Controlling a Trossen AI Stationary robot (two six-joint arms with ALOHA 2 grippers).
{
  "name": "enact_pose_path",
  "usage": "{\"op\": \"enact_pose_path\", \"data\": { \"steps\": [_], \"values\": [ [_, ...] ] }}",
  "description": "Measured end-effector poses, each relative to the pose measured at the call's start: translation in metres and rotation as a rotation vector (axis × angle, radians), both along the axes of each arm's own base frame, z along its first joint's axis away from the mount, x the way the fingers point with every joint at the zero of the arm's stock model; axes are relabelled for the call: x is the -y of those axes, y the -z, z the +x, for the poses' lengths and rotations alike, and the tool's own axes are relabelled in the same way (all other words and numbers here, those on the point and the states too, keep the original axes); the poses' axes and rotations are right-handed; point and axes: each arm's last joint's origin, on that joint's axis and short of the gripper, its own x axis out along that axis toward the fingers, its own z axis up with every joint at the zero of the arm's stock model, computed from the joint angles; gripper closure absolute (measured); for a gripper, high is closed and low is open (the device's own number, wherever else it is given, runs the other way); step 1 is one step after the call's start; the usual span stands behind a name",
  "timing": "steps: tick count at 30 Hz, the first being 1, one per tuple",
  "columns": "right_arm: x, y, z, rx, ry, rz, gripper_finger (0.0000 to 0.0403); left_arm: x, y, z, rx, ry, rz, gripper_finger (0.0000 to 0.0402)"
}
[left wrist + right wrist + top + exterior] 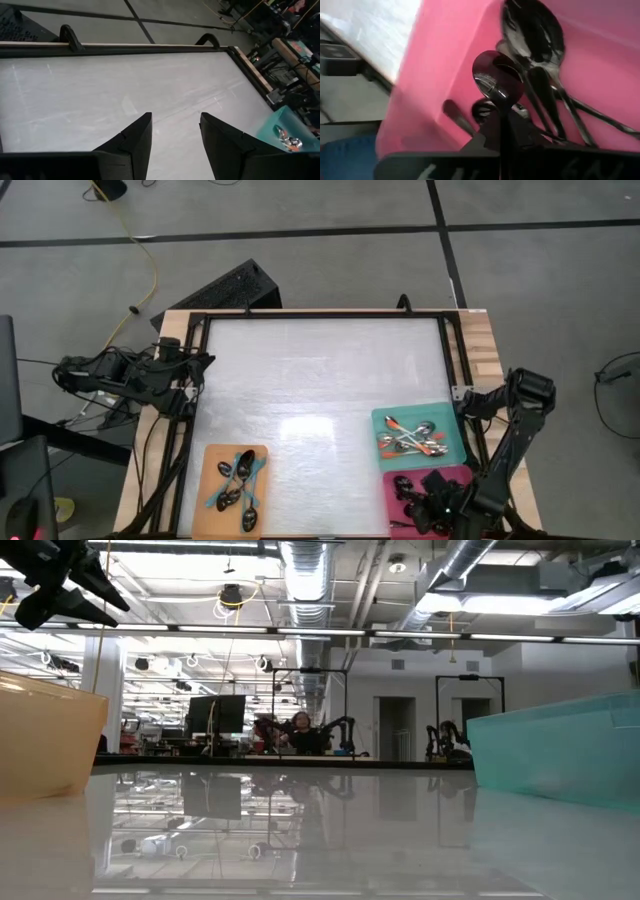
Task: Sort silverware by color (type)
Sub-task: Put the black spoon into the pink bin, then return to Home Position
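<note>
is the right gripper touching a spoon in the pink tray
Touching: the right wrist view shows the right gripper shut on a black spoon over the pink tray.

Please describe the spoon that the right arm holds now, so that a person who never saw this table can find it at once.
Look at the pink tray at the table's near right corner, beside the teal tray. The right gripper hangs over it, fingers shut on a plain dark spoon. Unlike the other black spoons lying in the tray, this one is pinched by the fingers.
</note>
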Motion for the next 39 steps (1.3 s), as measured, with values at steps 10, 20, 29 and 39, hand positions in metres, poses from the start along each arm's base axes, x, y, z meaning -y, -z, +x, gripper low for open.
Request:
{"op": "enact_pose_path", "data": {
  "steps": [10, 20, 29, 39],
  "values": [
    [-0.004, 0.012, -0.001, -0.070, -0.036, -0.021, 0.0336, 0.000, 0.000, 0.000, 0.001, 0.000, -0.003, 0.0251],
    [0.000, 0.007, 0.004, -0.068, -0.084, -0.040, 0.0236, 0.000, 0.000, 0.000, 0.003, -0.014, 0.009, 0.0251],
    [0.045, -0.063, 0.028, 0.167, -0.299, -0.103, 0.0231, -0.001, -0.003, 0.001, 0.100, -0.100, -0.030, 0.0251],
    [0.128, -0.178, 0.030, 0.761, -0.599, -0.330, 0.0232, 0.002, -0.001, 0.002, 0.087, -0.002, -0.149, 0.0251]
  ]
}}
